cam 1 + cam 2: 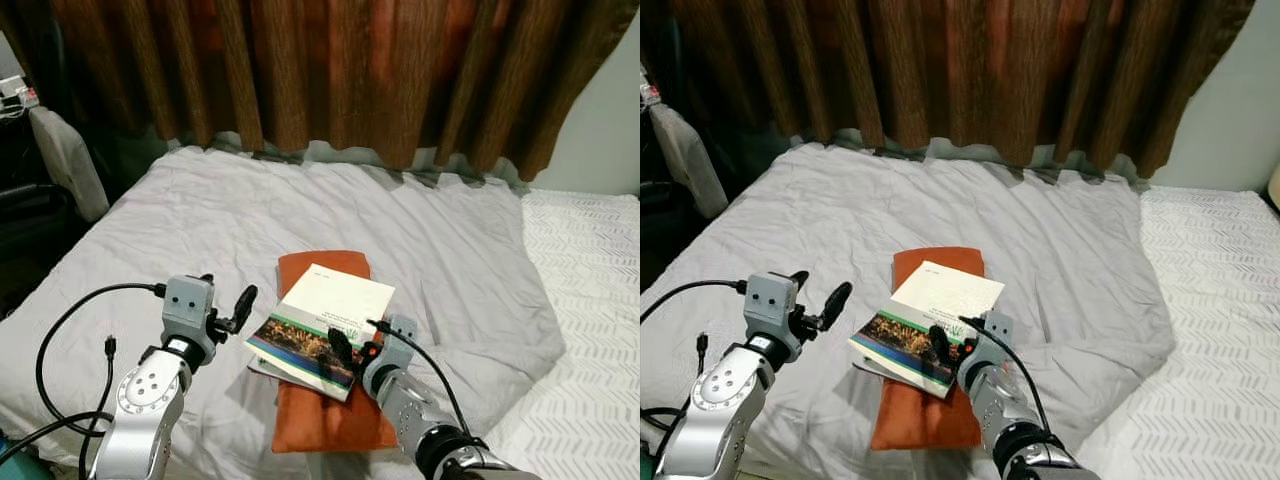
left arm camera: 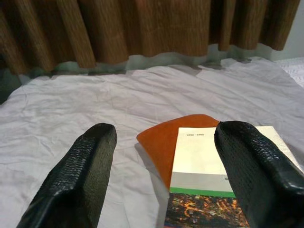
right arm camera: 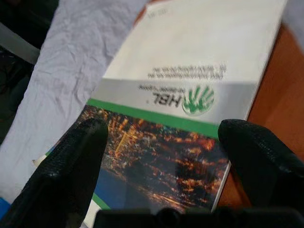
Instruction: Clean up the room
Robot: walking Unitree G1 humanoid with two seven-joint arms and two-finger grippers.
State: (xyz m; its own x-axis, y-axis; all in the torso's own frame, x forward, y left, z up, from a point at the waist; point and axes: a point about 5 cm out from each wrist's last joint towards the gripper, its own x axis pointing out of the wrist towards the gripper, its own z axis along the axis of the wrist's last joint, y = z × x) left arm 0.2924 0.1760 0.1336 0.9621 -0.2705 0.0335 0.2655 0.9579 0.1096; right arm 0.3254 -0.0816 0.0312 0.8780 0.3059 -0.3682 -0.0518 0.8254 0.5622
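Nearest the head camera, the right gripper (image 1: 352,352) sits at about six o'clock in the scene, its black fingers (image 3: 71,166) spread apart over the near corner of a booklet (image 1: 325,325), with nothing pinched between them. From the right wrist view the fingers straddle the booklet's dark, orange-speckled photo band, and whether the pads actually touch the cover cannot be told. That booklet has a white upper half, a grey strip with a green handprint logo (image 3: 198,99), a green line and the night-lit picture below; it lies tilted across an orange cushion (image 1: 330,420), which rests flat on the grey bedsheet (image 1: 200,230). A second thin edge peeks out under the booklet's near-left corner. At about eight o'clock from the booklet, the left gripper (image 1: 232,312) hovers just above the sheet, its fingers (image 2: 78,180) wide apart and empty, pointing toward the booklet and cushion. Black cables (image 1: 60,330) loop from the left arm. Farther out, at three o'clock, a white patterned bedspread (image 1: 590,300) lies beside the grey sheet. At twelve o'clock, brown pleated curtains (image 1: 330,70) hang behind the bed, and at ten o'clock a pale padded object (image 1: 68,160) leans in the dark corner.
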